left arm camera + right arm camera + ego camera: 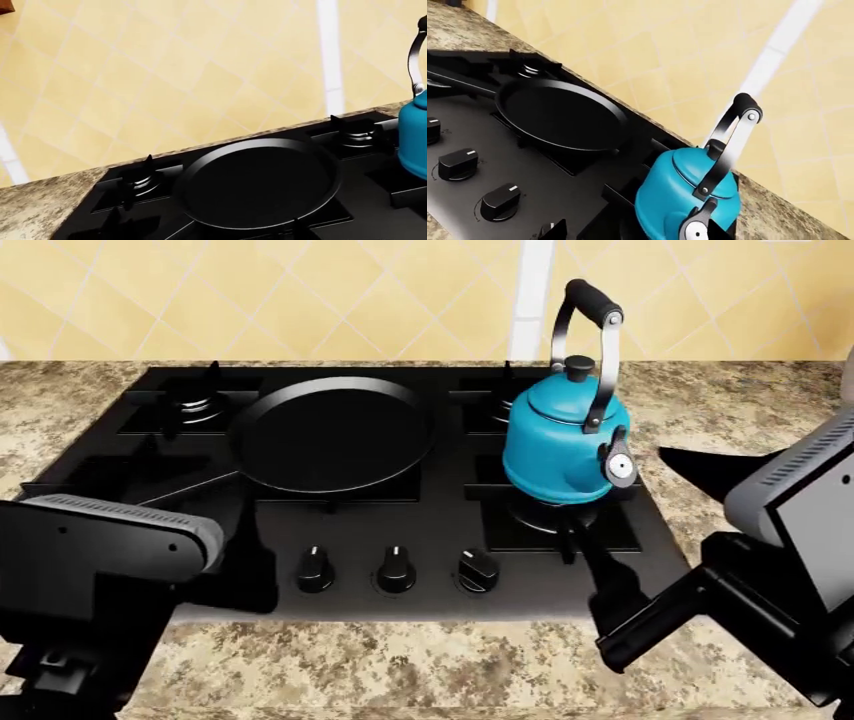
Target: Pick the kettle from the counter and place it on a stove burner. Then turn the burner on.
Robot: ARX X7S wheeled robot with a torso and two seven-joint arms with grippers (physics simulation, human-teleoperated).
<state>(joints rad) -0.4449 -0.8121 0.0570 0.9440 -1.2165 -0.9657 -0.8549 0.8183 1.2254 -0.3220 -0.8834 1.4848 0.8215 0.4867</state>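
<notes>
- Hovering low at the near edge of the head view, the right tool (627, 625) shows as dark fingers pointing toward the stove's front right corner; whether its jaws stand wide or narrow cannot be told, and it touches nothing.
- The left tool is hidden behind the left arm's grey housing (100, 540) in the head view, so its jaw state cannot be told either.
- Just beyond the right tool, the kettle (567, 445) stands upright on the front right stove burner (554, 520), its arched handle raised and its capped spout angled to the right.
- At least four black knobs (394, 570) sit in a row along the stove's front strip, left of the kettle's burner.
- A black pan (334, 435) rests on the centre burner, apart from the kettle.
- The granite worktop (400, 660) surrounds the black stove, with yellow tiled wall (334, 300) behind.
</notes>
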